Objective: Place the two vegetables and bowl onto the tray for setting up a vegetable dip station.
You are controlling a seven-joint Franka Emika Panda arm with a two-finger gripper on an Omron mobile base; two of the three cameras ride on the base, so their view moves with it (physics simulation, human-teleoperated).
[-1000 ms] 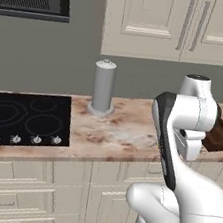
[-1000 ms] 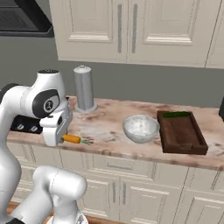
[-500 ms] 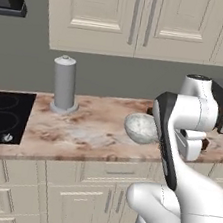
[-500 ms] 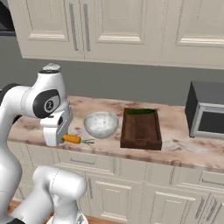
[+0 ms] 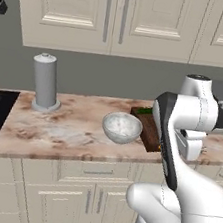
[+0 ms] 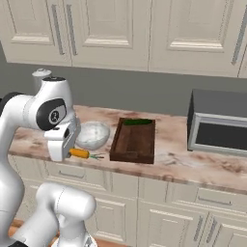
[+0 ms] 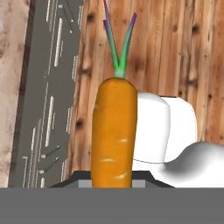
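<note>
Two cameras look forward and down from behind the arm, left and right, both taking in the bench [image 5: 75, 133], bowl [image 5: 122, 127] and tray [image 6: 134, 140]; the hand camera sits close over the carrot [image 7: 113, 131].

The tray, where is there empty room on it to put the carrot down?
Most of the tray is bare wood. The dark-green vegetable lies along the far short end, so that strip is crowded. The middle and the near end, by the counter's front edge, are free. The bowl sits just left of the tray, so the hand, holding the carrot, has little room there.
</note>
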